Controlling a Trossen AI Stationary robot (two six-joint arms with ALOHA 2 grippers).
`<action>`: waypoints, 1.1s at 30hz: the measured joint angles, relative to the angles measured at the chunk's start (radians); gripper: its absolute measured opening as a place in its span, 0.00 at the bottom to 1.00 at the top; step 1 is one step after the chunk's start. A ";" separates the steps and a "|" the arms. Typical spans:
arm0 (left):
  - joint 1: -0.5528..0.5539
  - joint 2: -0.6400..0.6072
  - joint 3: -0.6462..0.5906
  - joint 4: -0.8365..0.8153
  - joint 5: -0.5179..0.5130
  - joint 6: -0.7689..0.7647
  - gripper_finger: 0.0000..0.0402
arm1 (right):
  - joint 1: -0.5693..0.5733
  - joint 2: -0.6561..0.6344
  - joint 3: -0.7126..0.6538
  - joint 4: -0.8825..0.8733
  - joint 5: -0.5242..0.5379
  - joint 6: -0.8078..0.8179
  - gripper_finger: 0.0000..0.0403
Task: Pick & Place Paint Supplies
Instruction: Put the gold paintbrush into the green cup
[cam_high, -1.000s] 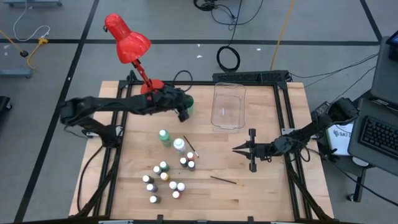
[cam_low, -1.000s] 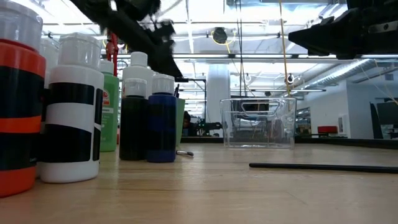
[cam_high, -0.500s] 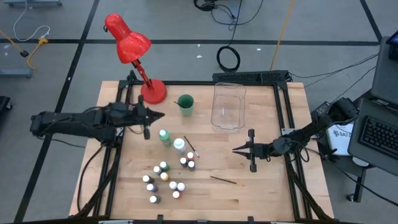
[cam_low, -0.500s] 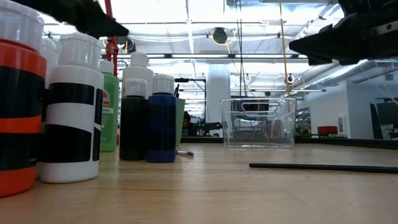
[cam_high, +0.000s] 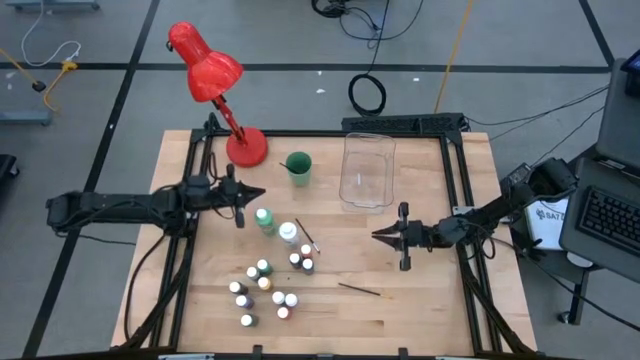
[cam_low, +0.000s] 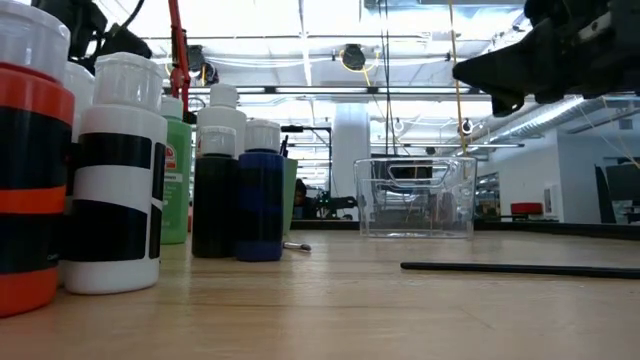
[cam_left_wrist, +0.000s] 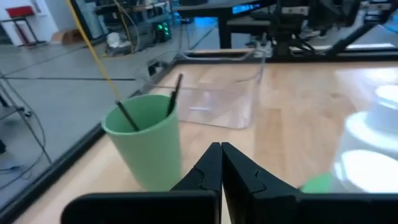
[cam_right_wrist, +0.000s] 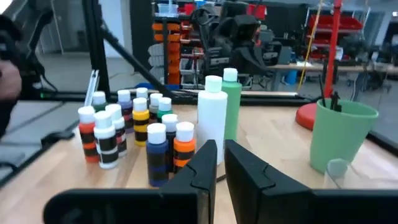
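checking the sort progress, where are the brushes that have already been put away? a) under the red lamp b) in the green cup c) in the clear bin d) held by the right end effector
b: two dark brush handles stick up out of the green cup, while the clear bin looks empty and another brush lies on the table.

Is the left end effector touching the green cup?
Apart. High view: left end effector sits shut, with bare table between it and the green cup.
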 joint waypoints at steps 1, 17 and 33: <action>0.012 0.000 0.000 0.002 0.008 0.000 0.01 | -0.001 0.000 0.000 -0.006 -0.001 0.007 0.06; 0.063 0.002 0.001 0.165 -0.008 0.024 0.03 | 0.042 0.001 0.092 -0.264 -0.064 -0.030 0.02; 0.063 0.003 0.001 0.160 -0.008 0.071 0.06 | 0.333 0.357 0.964 -1.727 -0.108 0.730 0.00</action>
